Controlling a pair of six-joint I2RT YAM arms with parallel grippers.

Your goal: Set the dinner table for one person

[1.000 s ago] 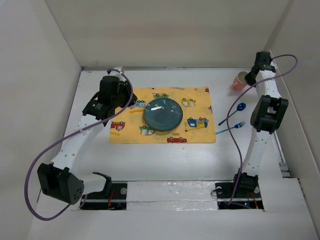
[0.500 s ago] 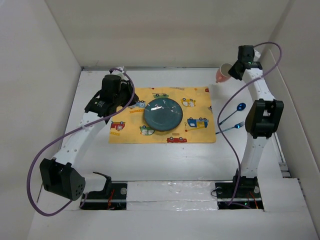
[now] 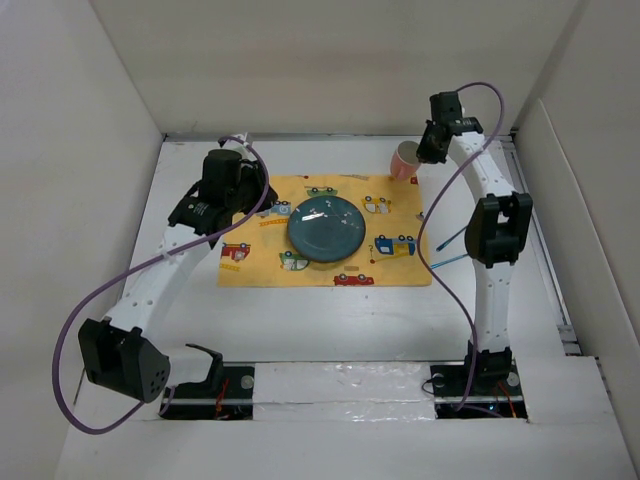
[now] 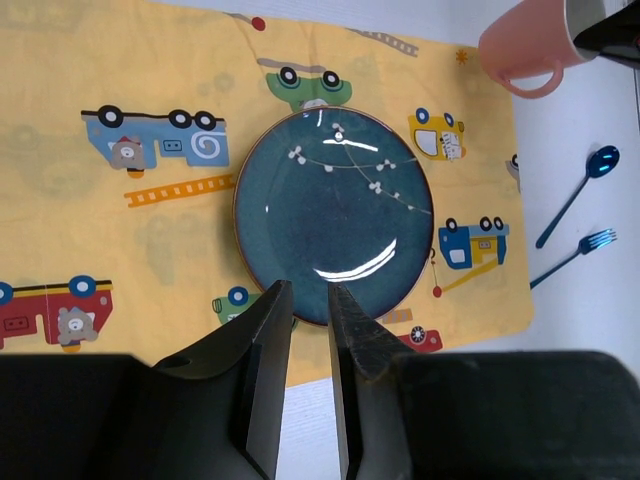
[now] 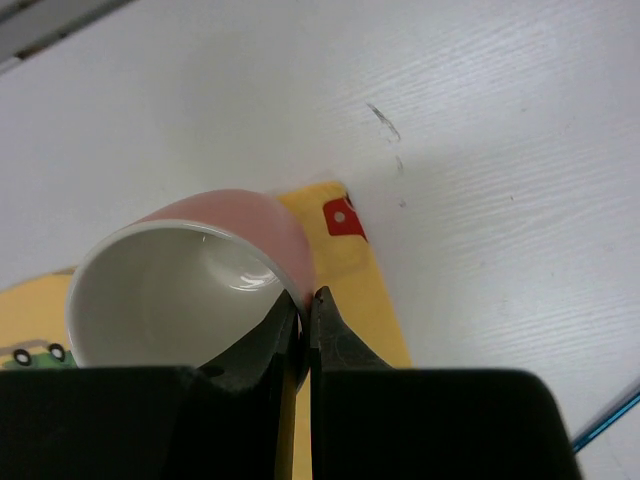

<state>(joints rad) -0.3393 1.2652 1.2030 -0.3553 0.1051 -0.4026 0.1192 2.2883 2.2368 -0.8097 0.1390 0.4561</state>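
Right claw pinches pink cup by rim only; a slip risks a drop onto mat. Left claw slightly parted, empty.

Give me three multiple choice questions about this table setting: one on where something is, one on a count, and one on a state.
1. Where does the round dark teal glazed plate sit?
A. on the yellow car-patterned cloth mat
B. on a bare shelf
C. in a pincer

2. How many slim utensils lie on the white table beside the mat?
A. one
B. two
C. four

3. What is the right pincer doing?
A. hanging open and empty
B. pressing on the plate
C. gripping the rim of the pink ceramic mug

Answers:
1 A, the mat's pattern shows all around the plate.
2 B, a blue spoon and a blue fork lie side by side.
3 C, its jaws pinch the mug's wall in the right wrist view.
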